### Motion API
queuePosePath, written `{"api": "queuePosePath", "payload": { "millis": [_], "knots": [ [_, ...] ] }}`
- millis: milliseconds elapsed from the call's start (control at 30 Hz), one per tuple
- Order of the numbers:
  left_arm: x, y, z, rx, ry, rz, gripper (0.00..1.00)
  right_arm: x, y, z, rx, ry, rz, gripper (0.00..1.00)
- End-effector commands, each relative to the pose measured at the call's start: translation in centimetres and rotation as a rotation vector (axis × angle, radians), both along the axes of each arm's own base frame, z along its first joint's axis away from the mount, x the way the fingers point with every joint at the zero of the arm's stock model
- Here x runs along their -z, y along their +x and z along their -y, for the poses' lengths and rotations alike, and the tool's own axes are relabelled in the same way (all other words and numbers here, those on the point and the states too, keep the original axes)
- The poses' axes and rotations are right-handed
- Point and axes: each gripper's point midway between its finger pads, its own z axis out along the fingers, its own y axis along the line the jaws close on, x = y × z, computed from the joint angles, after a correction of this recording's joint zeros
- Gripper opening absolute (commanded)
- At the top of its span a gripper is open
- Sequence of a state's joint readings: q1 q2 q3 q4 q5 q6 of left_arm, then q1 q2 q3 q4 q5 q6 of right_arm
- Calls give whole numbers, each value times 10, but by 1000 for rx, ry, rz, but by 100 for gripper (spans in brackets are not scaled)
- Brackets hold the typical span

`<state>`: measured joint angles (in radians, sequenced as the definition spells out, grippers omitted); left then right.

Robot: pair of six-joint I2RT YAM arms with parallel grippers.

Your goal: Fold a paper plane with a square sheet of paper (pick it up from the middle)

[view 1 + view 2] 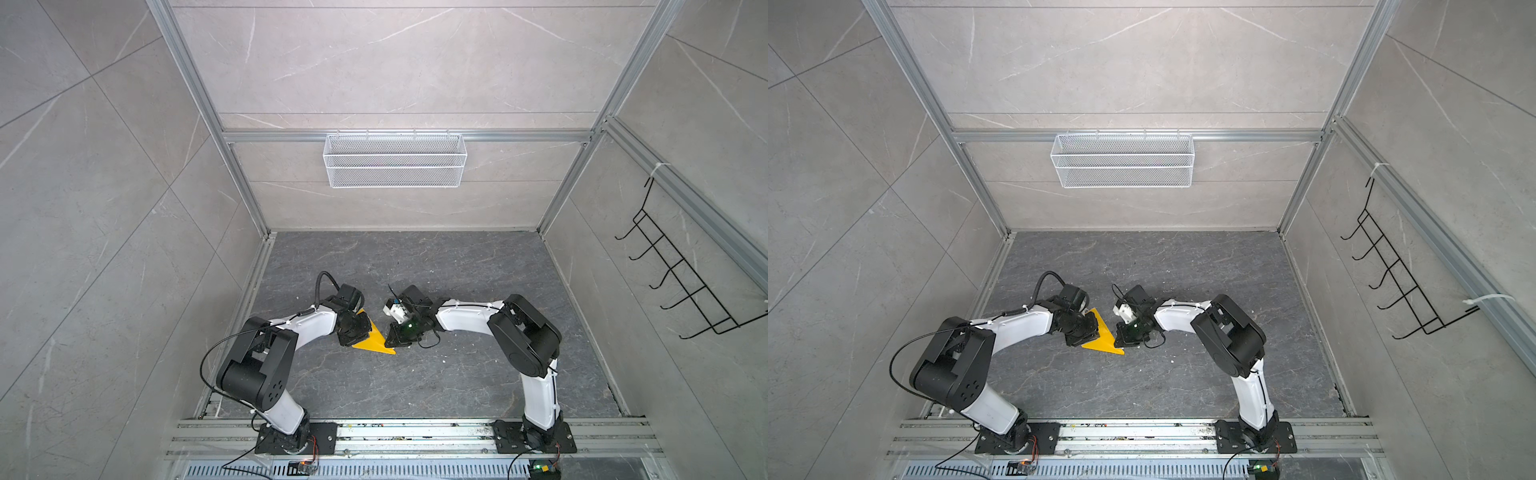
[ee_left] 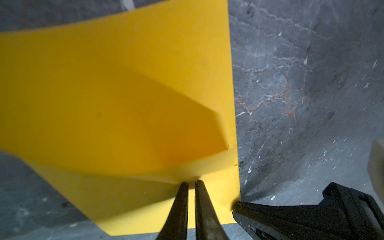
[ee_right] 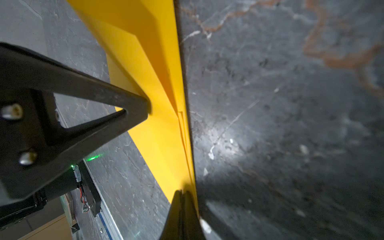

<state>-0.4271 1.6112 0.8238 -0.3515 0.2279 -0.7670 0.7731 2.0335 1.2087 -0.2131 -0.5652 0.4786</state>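
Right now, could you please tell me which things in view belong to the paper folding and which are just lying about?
In the job: yellow paper, left gripper, right gripper.
Lying about: white mesh basket on the back rail, black hook rack on the side wall.

Far tabletop [image 1: 415,266] open — left gripper [image 2: 191,183] and right gripper [image 3: 182,192] flank folded paper [image 1: 376,343].

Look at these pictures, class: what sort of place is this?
Probably a robot test cell: left arm and right arm bolted to a rail, panels in an aluminium frame, a wire basket hung on it.
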Motion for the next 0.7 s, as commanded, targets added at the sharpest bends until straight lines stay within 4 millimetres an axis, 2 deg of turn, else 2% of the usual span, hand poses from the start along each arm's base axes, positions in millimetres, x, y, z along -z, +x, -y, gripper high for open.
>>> {"api": "queuePosePath", "payload": {
  "millis": [0,333,667],
  "knots": [
    [-1,10,-10,-3,53,19,15,68,-23,48,32,-264,-91,3],
    [6,19,-31,-36,194,-25,14,72,-25,50,33,-272,-93,2],
    [15,20,-50,-28,294,-58,12,74,-26,53,34,-277,-95,2]
  ]
}}
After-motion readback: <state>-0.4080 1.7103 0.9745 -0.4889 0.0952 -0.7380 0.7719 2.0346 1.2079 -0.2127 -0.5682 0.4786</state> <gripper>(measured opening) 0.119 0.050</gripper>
